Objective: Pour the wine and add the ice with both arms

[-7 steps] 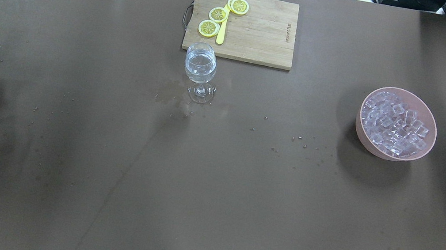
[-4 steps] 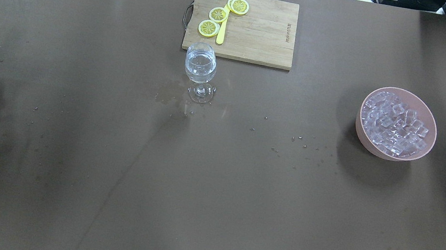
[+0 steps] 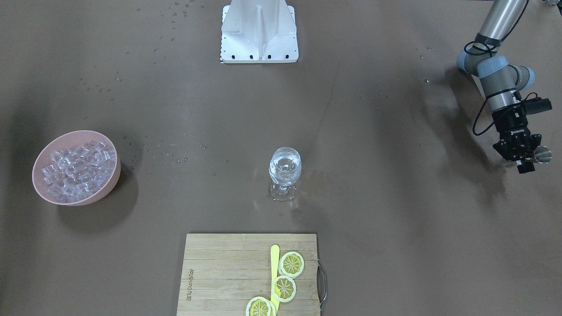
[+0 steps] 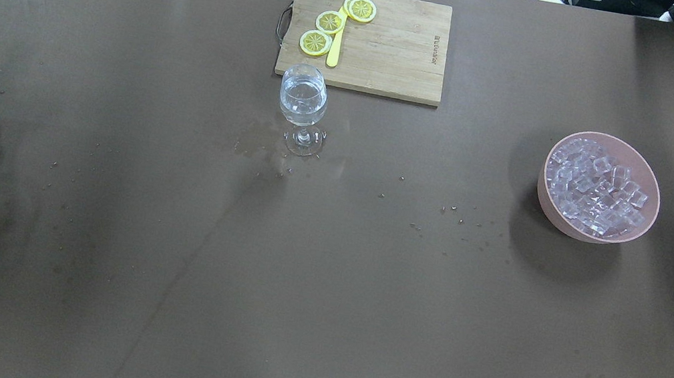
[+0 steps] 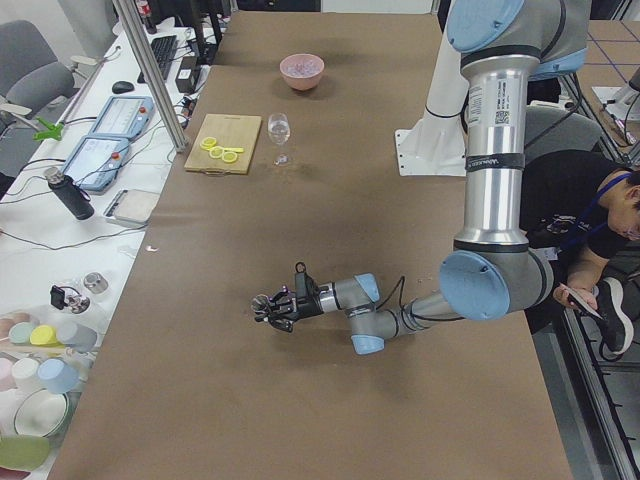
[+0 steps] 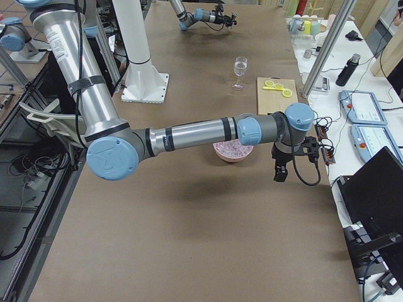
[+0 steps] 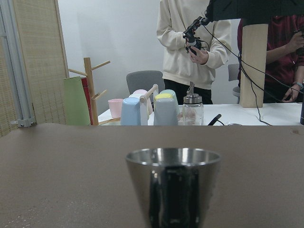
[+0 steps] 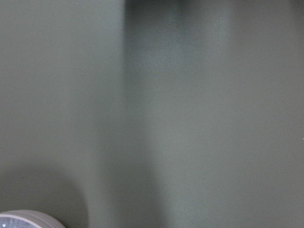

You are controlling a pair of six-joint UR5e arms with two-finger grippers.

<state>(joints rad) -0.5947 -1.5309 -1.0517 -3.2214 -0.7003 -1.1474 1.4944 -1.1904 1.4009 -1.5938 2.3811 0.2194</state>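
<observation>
A stemmed wine glass (image 4: 302,102) stands mid-table with a little clear wine in it; it also shows in the front-facing view (image 3: 285,171). The ice (image 4: 598,186) is a glittering pile of cubes in a pink bowl (image 4: 574,230) at the right. My left gripper (image 3: 524,163) is far out at the table's left end, low over the surface, shut on a small upright steel cup (image 7: 173,185). My right gripper (image 6: 278,174) points down beyond the bowl toward the table's right end. It shows in the exterior right view, but I cannot tell whether it is open or shut.
A wooden cutting board (image 4: 393,49) with lemon slices (image 4: 329,22) and a yellow knife lies just behind the glass. A wet patch (image 4: 253,138) and scattered droplets lie beside the glass foot. The white base bracket (image 3: 259,30) sits at the robot's edge.
The bit of my left arm at the overhead view's left edge has hardly moved. The glass, bowl and board have not moved.
</observation>
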